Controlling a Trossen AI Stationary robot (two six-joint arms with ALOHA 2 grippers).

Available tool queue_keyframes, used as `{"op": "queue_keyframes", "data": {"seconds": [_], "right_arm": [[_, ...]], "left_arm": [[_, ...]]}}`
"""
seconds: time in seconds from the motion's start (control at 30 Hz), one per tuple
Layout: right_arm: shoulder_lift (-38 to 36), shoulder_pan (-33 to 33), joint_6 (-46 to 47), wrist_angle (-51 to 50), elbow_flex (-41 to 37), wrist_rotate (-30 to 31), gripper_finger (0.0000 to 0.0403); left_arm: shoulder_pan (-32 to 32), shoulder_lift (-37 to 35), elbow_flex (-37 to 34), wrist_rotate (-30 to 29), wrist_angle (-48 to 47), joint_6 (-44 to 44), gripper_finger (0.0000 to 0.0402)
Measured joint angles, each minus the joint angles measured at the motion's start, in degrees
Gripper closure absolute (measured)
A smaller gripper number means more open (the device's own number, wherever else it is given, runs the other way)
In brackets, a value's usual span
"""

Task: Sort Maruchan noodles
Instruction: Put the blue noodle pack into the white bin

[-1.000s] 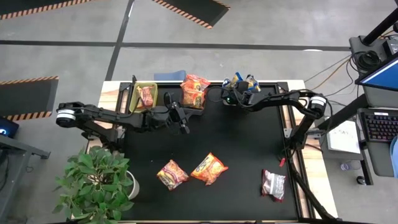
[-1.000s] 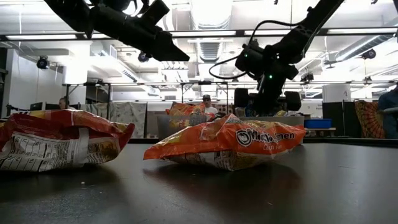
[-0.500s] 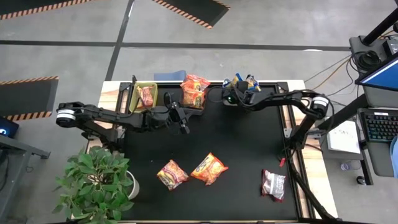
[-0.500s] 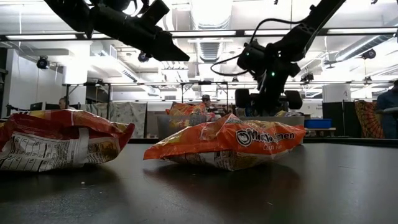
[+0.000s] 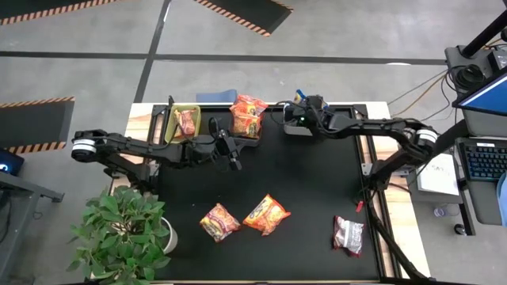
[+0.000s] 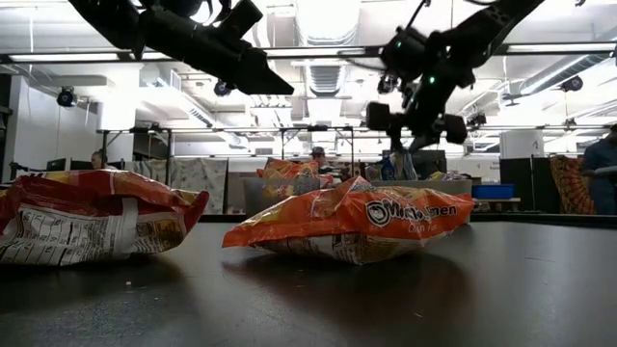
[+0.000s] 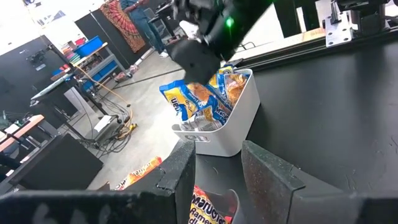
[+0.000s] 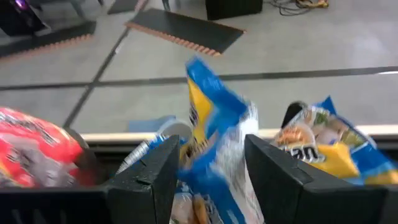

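- Hovering over the white bin (image 7: 217,134) at the table's far edge, right gripper (image 5: 298,119), fingers apart, blue-and-yellow packet (image 8: 214,118) upright between them, dropping in
- Waiting mid-table, left gripper (image 5: 230,150), fingers apart, empty

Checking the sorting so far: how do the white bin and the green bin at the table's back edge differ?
The white bin holds several blue-and-yellow packets; the green bin holds one reddish packet. The right gripper hangs over the white bin; the left gripper hovers beside the green one, over bare mat. Both sit on the back edge.
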Motion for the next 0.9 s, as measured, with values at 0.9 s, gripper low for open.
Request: {"op": "queue_keyframes", "data": {"seconds": [0.9], "right_arm": [[9.76,-9.43,-15.65,15.32,0.13,-8.99,0.0374]], "left_arm": [[0.04,0.02,0.00,0.02,1.81,1.73,0.0287]]}}
